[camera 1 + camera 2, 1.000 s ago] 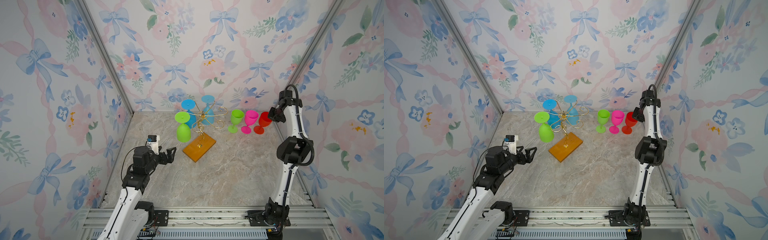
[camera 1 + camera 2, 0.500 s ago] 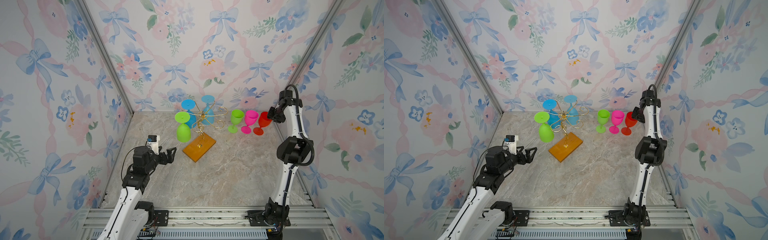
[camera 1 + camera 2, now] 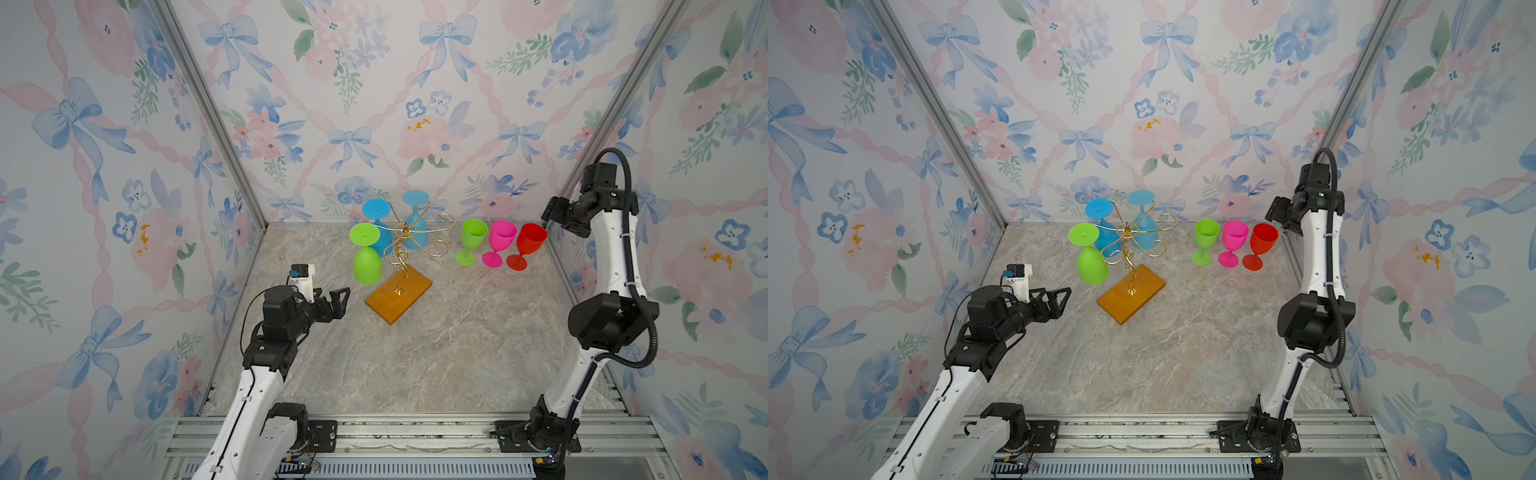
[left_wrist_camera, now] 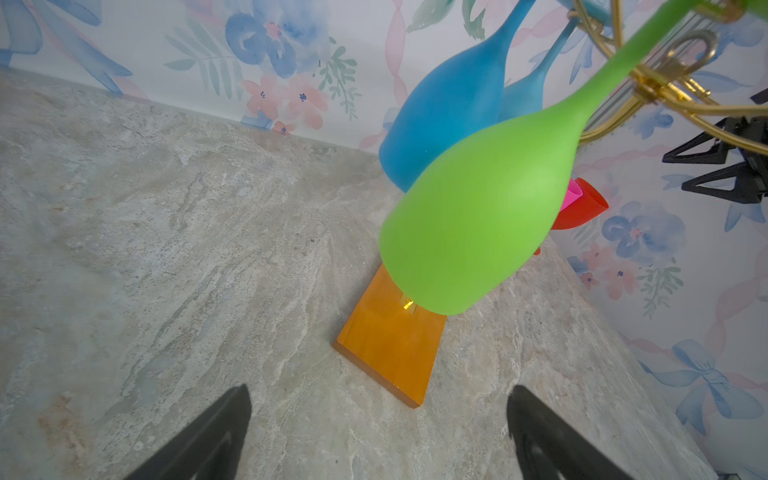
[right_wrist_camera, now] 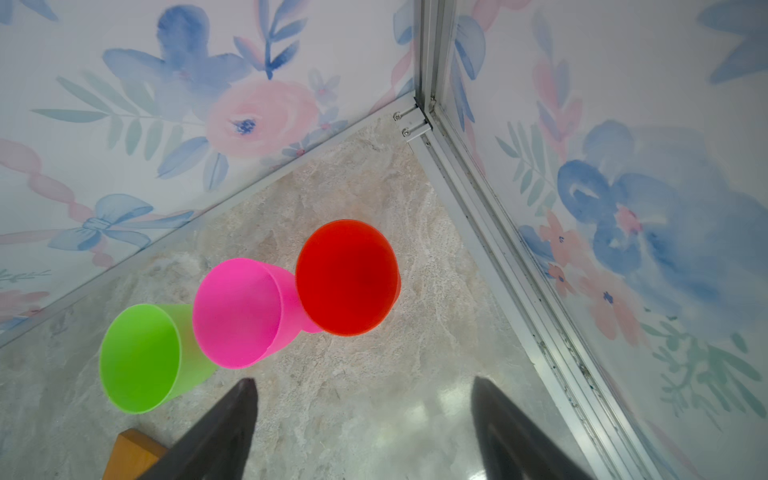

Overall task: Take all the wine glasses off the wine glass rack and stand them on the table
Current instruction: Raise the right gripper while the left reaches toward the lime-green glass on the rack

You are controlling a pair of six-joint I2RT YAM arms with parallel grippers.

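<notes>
Floral wallpaper with blue bows enclosed three sides of a marble-patterned worktop (image 3: 415, 353). Toward the back stood the wine glass rack (image 3: 405, 228), stem upright on an orange wooden base (image 3: 399, 295). The base's long side ran diagonally, near-left to far-right in both top views.

Three glasses hung from the rack's arms, each foot up and mouth down, long axis close to vertical. The hanging green wine glass (image 3: 367, 266) was on the left arm nearest the front. A blue glass (image 3: 385, 245) hung just behind it and a lighter blue glass (image 3: 417, 239) at the rear.

Well apart to the right, a green glass (image 3: 473, 235), a pink glass (image 3: 502, 237) and a red glass (image 3: 531, 241) stood upright in a close row on the worktop.

The left claw (image 3: 340, 301) was held well above the worktop, pointed toward the hanging green wine glass, near it but not touching. Its jaws were spread and empty. The right claw (image 5: 363, 380) was raised beside the red glass near the right wall, jaws released wide with nothing between them.
</notes>
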